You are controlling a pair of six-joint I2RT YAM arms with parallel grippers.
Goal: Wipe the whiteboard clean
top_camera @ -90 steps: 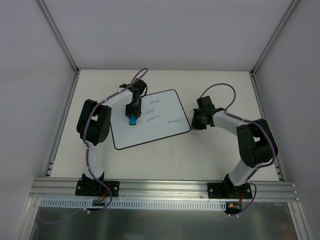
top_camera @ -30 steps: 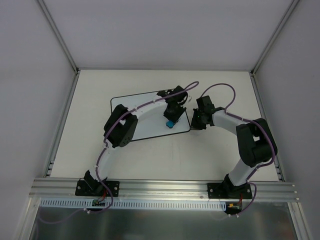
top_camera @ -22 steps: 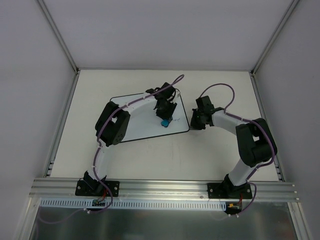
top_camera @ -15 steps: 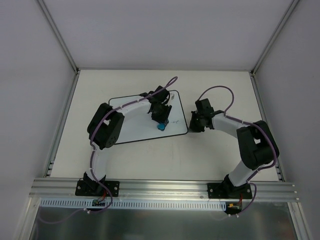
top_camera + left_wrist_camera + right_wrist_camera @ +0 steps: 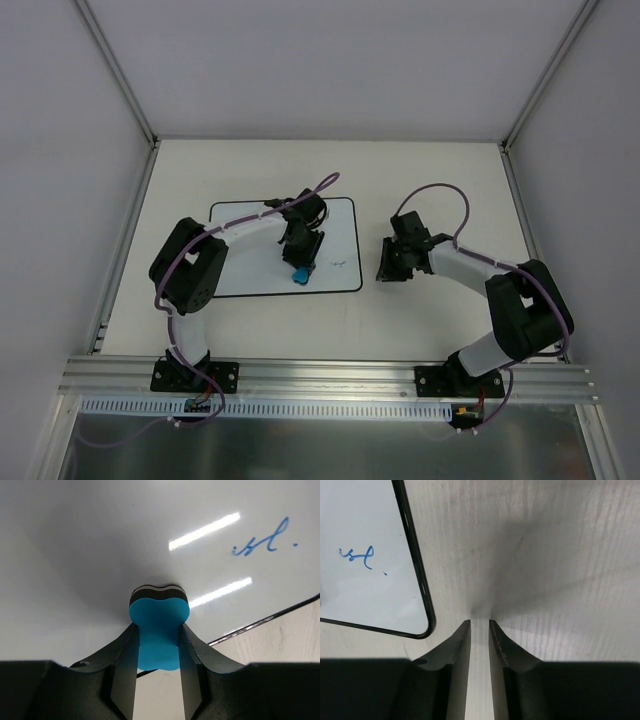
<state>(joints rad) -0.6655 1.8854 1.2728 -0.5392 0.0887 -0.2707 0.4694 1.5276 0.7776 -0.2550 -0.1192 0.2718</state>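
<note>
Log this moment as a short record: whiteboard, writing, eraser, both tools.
whiteboard: flat on the table, mostly clean
writing: one small blue scribble near the right edge, to the right of the eraser
eraser: blue, dark end against the whiteboard, close to its near edge
left tool: shut on the eraser
right tool: slightly open, empty, low over bare table just off the whiteboard's near right corner, apart from it
task: not yet done, the scribble is unwiped
</note>
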